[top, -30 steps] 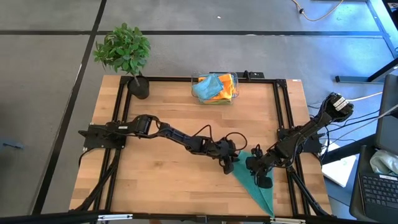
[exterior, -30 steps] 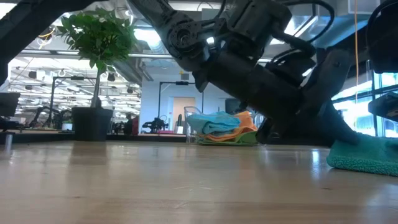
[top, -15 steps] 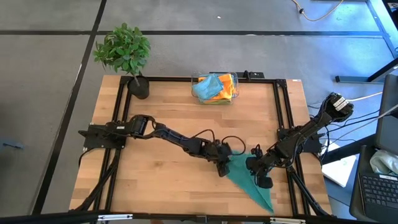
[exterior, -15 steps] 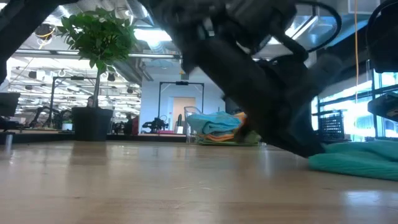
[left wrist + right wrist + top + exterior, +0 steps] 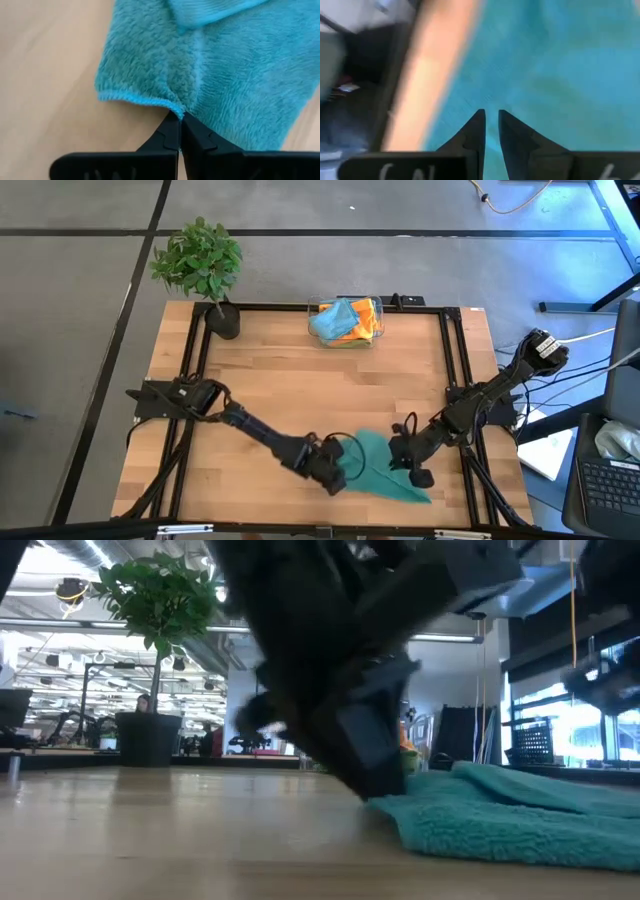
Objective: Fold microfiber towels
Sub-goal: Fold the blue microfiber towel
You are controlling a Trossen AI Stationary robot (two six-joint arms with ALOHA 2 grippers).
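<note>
Teal towel (image 5: 385, 470) lies at the bench's (image 5: 260, 380) near edge, right of centre. Left claw (image 5: 179, 131) is pinched shut on its hemmed edge; right claw (image 5: 412, 472), nearly closed, hovers over the opposite side. Carry the pinched edge low and straight so hems meet.

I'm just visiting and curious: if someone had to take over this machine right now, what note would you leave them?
Left gripper: shut on the edge of the teal towel, near the table's front.
Right gripper: over the same towel's other side; jaws slightly apart, not gripping.
Other towels: heaped in the clear bin at the back edge.
Done: one towel out, gripped.
Left: fold it, then the rest.
</note>
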